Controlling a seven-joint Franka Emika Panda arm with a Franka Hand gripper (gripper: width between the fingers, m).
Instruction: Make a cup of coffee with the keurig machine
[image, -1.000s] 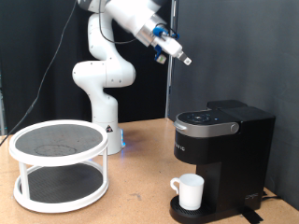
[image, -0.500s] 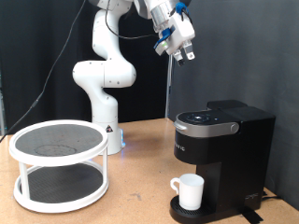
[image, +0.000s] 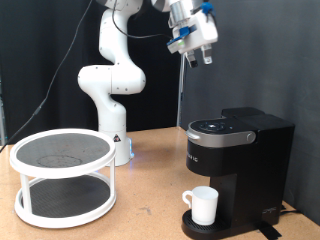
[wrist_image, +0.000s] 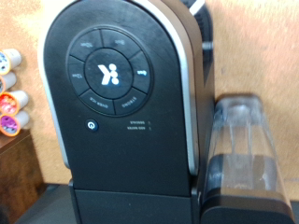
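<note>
The black keurig machine (image: 238, 160) stands at the exterior view's right with its lid down. The white cup (image: 204, 205) sits upright on the round drip base under the spout. My gripper (image: 203, 57) is high above the machine, near the exterior view's top, fingers pointing down, wide open and holding nothing. The wrist view looks straight down on the machine's lid and its ring of buttons (wrist_image: 114, 77), with a small lit power button (wrist_image: 90, 122). The gripper's fingers do not show in the wrist view. The cup is hidden there.
A white two-tier round rack (image: 62, 175) stands at the exterior view's left. The arm's white base (image: 110, 90) is behind it. In the wrist view the machine's clear water tank (wrist_image: 243, 154) and several coloured pods (wrist_image: 9, 93) show at the edges.
The gripper has turned almost in place, staying high above the machine. The cup and machine have not moved.
</note>
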